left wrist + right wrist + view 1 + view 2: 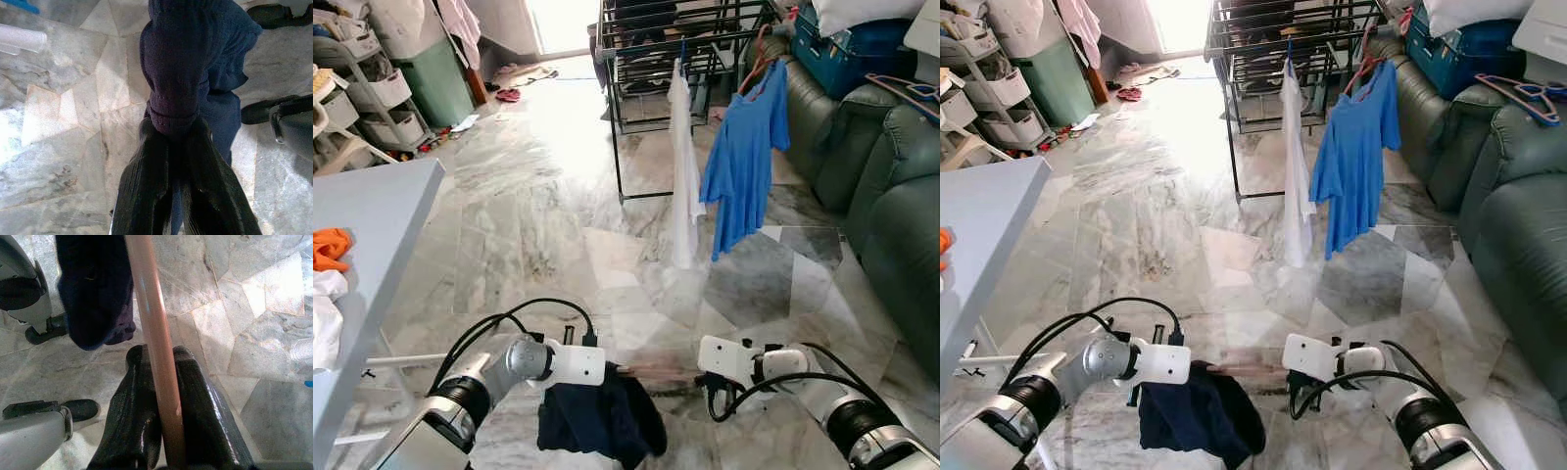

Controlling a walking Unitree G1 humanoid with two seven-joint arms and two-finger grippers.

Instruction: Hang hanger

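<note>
A dark navy garment (597,416) hangs low over the marble floor between my two arms. My left gripper (173,129) is shut on a bunched fold of that garment (186,63). My right gripper (159,357) is shut on the pinkish-brown bar of a hanger (151,308), which runs between its two fingers. In the left eye view the hanger (651,372) is a blurred streak reaching from the right gripper (705,377) into the garment. A black drying rack (646,69) stands ahead with a white garment (682,166) and a blue T-shirt (744,162) hanging on it.
A grey table (372,211) with an orange cloth (328,247) stands at my left. A green sofa (891,196) lines the right side, with spare hangers (911,90) on its arm. Shelves and bins (372,88) stand at the far left. Open marble floor (538,196) lies ahead.
</note>
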